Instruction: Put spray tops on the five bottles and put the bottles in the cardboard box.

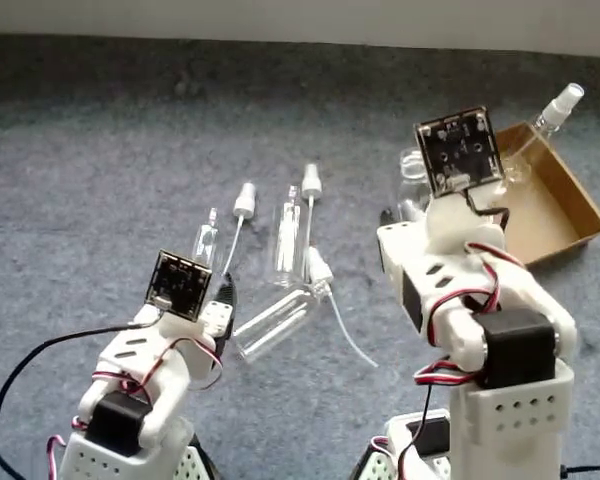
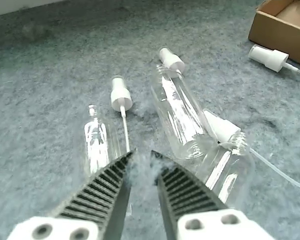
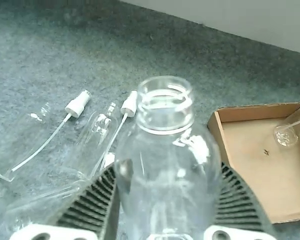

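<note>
A: Biggest first?
B: Grey carpeted table [image 1: 80, 140], then the cardboard box [image 1: 555, 210] off by the right arm, open side up.
A: Anything inside?
B: One capped bottle [image 1: 558, 108], leaning over the far rim, spray head poking out.
A: Right gripper [image 3: 167, 182]?
B: Clamped across the body of a wide bottle [image 3: 165, 135], upright, neck bare, just beside the box.
A: Left gripper [image 2: 141, 155]?
B: Jaws slightly apart, holding nothing, low over the table beside a slim bottle [image 2: 96, 140].
A: Other bottles?
B: Two on their sides, uncapped: a long bottle [image 2: 177, 112] and a near bottle [image 2: 230, 167], touching each other.
A: Loose spray tops?
B: Four. Tubed spray top [image 2: 121, 95], with its dip tube running down toward the left jaws. Far spray top [image 2: 171, 60], just beside the long bottle's far end. Wedged spray top [image 2: 221, 127], between the two lying bottles. Box-side spray top [image 2: 267, 56], near the cardboard.
A: Progress?
B: By the look of it, one of five boxed, four not yet capped.
A: Handling?
B: Judged empty, so very light. Thin clear plastic, smooth and round, likely to slip or roll, and to dent under a hard squeeze. Best gripped across the mid-body, leaving the threaded neck free. For a top, better taken by the stiff white head, never by the thin bendy tube.
</note>
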### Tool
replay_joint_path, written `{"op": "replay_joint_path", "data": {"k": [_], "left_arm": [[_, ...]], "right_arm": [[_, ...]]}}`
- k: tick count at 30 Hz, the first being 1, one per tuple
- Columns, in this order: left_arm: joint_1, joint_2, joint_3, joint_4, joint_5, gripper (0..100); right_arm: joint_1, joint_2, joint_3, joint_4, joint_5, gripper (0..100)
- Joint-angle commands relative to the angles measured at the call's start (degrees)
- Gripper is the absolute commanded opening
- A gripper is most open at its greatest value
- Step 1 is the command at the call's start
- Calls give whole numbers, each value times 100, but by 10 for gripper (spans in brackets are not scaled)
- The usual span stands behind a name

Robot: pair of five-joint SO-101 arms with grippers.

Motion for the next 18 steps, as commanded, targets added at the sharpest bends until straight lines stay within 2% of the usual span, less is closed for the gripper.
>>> {"op": "replay_joint_path", "data": {"k": [1,5,7,12,18], "left_arm": [[-277,-31,-980,598,-343,7],[-558,-31,-1323,765,-501,7],[-699,-22,-1525,888,-879,7],[-901,57,-1895,949,-1319,7],[-1121,1745,-2756,914,-1538,7]], "right_arm": [[101,-716,1059,-787,9,180],[101,-1244,2026,-1226,9,180],[101,-1429,2484,-1525,-44,180],[101,-1736,3451,-2448,-791,180],[101,-1851,4189,-3073,-1187,180]]}}
